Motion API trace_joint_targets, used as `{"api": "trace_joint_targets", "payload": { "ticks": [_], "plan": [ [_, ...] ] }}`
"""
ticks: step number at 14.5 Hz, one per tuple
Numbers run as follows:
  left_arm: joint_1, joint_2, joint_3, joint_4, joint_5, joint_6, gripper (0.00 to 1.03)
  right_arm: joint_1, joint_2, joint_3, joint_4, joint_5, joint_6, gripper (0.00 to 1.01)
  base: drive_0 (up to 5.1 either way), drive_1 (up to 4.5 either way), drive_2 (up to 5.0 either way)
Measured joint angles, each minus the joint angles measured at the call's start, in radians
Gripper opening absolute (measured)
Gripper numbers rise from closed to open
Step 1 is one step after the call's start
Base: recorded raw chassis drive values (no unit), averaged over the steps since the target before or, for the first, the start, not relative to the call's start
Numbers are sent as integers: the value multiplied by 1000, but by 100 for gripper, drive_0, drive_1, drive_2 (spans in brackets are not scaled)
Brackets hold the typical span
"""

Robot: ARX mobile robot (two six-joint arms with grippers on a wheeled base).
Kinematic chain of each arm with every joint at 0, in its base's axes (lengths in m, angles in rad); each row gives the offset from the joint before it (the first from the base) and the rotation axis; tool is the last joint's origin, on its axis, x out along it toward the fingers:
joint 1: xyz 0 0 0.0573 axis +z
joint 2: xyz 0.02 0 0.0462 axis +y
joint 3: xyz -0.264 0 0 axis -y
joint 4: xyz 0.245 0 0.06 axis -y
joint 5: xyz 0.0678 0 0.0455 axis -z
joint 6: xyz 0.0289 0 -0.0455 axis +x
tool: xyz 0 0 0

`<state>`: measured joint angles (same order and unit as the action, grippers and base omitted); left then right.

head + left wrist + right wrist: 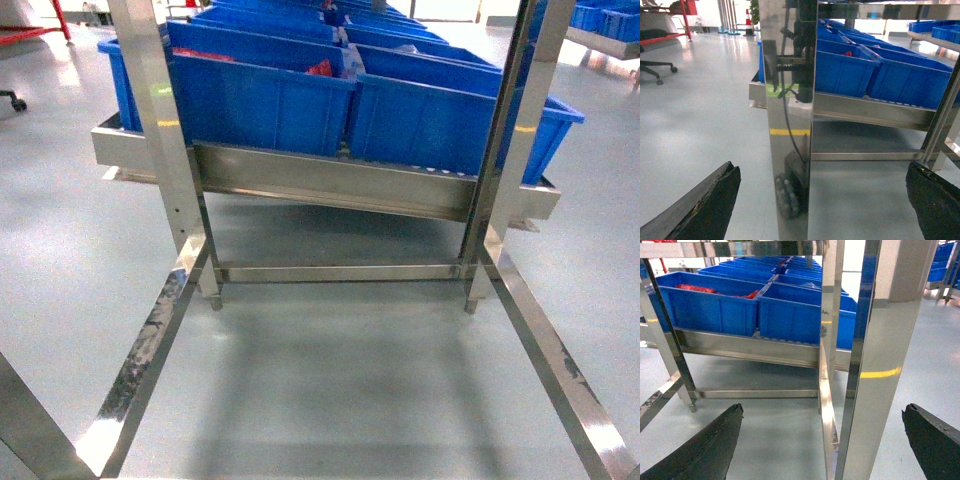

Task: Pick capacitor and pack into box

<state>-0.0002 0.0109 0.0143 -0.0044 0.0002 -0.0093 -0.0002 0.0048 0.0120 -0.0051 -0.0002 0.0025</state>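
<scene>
No capacitor can be made out in any view, and the box is out of view. In the left wrist view my left gripper (821, 167) is open, low above the grey floor, its dark fingertips (715, 197) far apart and nothing held; a shiny steel post (790, 100) stands straight ahead between them. My right gripper (823, 407) is open too and holds nothing, with two steel posts (875, 365) ahead of it. Neither gripper shows in the head view.
A steel rack (330, 185) carries rows of big blue bins (260, 100); some hold red items (320, 68). Its legs and low crossbar (340, 271) stand on the grey floor. Steel rails (150, 345) run toward me on both sides. An office chair base (657, 70) sits far left.
</scene>
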Motion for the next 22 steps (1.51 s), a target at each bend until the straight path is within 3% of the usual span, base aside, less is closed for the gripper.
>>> {"api": "trace_joint_targets", "payload": {
  "ticks": [22],
  "plan": [
    [0,0,0,0,-1,9,98,0,0,0,-1,-1,0,98,0,0,0]
  ]
}}
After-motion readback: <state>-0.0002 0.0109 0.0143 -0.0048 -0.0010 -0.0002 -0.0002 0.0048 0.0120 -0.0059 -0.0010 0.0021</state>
